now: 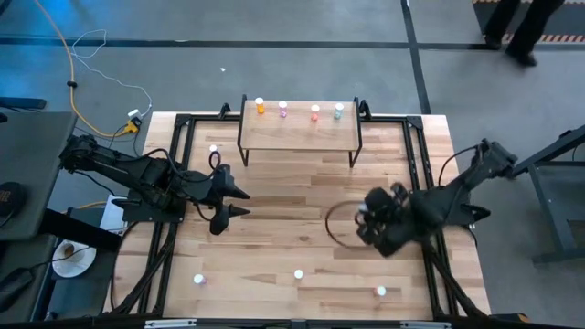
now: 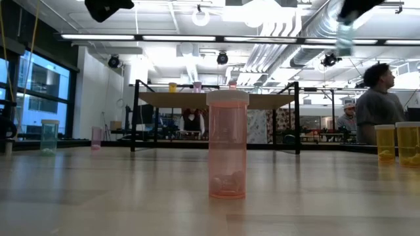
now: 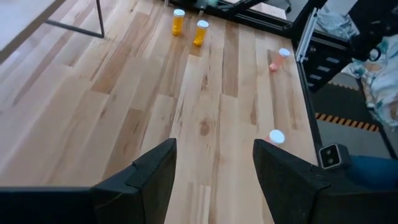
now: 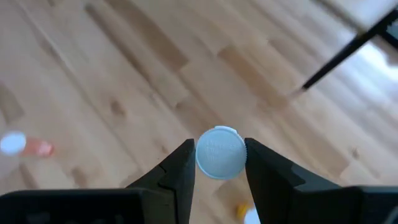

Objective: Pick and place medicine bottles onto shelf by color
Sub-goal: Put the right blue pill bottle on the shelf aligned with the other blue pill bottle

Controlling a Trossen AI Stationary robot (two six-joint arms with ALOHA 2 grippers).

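The shelf [image 1: 297, 135] stands at the table's far edge with an orange [image 1: 260, 106], a pink [image 1: 282, 110], a red [image 1: 315, 112] and a teal bottle [image 1: 338, 111] in a row on it. My right gripper [image 4: 220, 149] is over the table's right half [image 1: 370, 219], shut on a white-capped medicine bottle [image 4: 220, 153]. In the low view its body [image 2: 344, 38] looks greenish. My left gripper [image 1: 236, 201] hovers open over the table's left half, with nothing between its fingers [image 3: 214, 162]. My right gripper pinches the bottle between its two fingers, one on each side at the cap's rim [image 4: 200, 155]. The white cap faces back toward the wrist. The fingers slant down from above. The bottle hangs below them [image 2: 344, 38], high above the table.
Loose bottles stand on the table: one near the shelf's left leg [image 1: 212, 149] and three along the near edge [image 1: 198, 280], [image 1: 298, 273], [image 1: 381, 291]. A pink one [image 2: 227, 145] is close to the low camera. People stand beyond the table [image 2: 377, 98].
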